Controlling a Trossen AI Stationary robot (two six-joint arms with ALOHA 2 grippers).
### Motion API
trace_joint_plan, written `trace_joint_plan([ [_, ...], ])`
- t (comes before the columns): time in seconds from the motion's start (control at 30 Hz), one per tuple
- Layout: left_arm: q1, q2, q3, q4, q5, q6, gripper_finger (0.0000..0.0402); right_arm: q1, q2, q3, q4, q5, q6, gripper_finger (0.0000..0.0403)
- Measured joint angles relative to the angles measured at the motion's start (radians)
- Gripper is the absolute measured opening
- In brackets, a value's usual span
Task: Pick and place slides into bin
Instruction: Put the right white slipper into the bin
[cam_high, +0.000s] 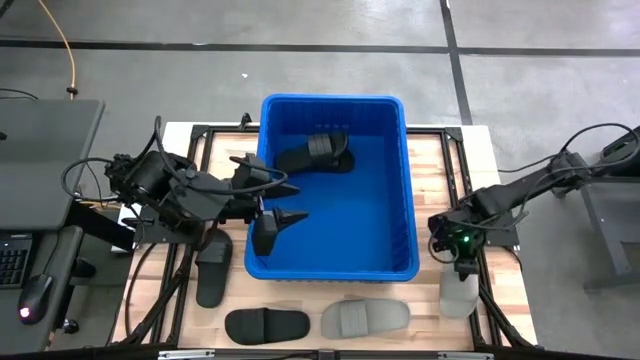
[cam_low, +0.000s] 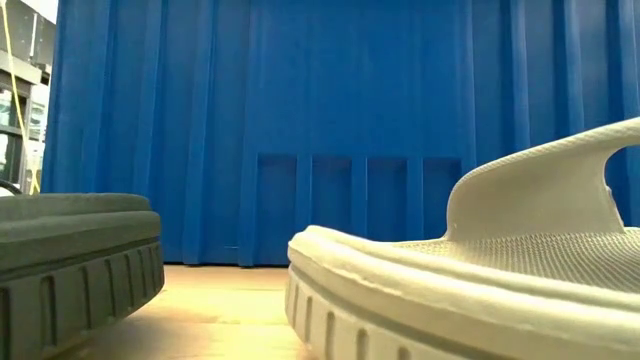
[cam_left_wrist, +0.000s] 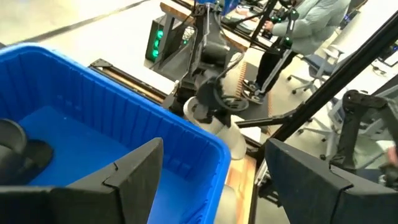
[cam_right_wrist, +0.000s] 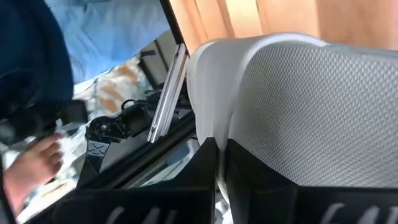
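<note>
Left gripper (cam_high: 277, 200) reaching in over the bin's (cam_high: 330, 268) nine o'clock rim, fingers (cam_left_wrist: 124, 171) spread and empty, one black slide (cam_high: 315, 155) inside at twelve, right gripper (cam_high: 460, 268) lowered at the bin's four o'clock, fingers clenched on a grey slide (cam_right_wrist: 305, 106), more slides (cam_high: 365, 318) on the bench (cam_high: 440, 160) at six.

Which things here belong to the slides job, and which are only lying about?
Job: large blue plastic bin; black slide inside it; two black slides and one light grey slide on the table; another light grey slide in the right gripper.
Lying about: black keyboard.
</note>
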Motion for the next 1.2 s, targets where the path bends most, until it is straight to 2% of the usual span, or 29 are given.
trace_joint_plan([
  [0.2, 0.000, 0.017, 0.000, 0.002, -0.029, 0.022, 0.0270, 0.000, -0.004, 0.241, -0.215, 0.141, -0.004, 0.0001],
  [0.3, 0.010, 0.033, 0.000, 0.003, -0.030, 0.045, 0.0270, 0.000, 0.012, 0.379, -0.270, 0.205, 0.007, 0.0000],
  [0.47, 0.044, 0.065, 0.000, -0.006, -0.014, -0.010, 0.0270, 0.036, 0.047, 0.608, -0.273, 0.315, -0.074, 0.0000],
  [0.6, 0.103, 0.082, 0.000, -0.006, 0.080, -0.094, 0.0270, 0.037, 0.124, 0.767, -0.246, 0.343, -0.126, 0.0000],
  [0.7, 0.155, 0.090, 0.000, -0.006, 0.141, -0.198, 0.0270, 0.037, 0.202, 0.863, -0.295, 0.349, -0.166, 0.0000],
  [1.0, 0.275, 0.114, 0.002, 0.056, 0.241, -0.214, 0.0270, 0.035, 0.465, 1.098, -0.334, 0.424, -0.253, 0.0000],
  [1.2, 0.339, 0.132, 0.002, 0.190, 0.486, -0.183, 0.0267, 0.035, 0.633, 1.304, -0.416, 0.499, -0.319, 0.0000],
])
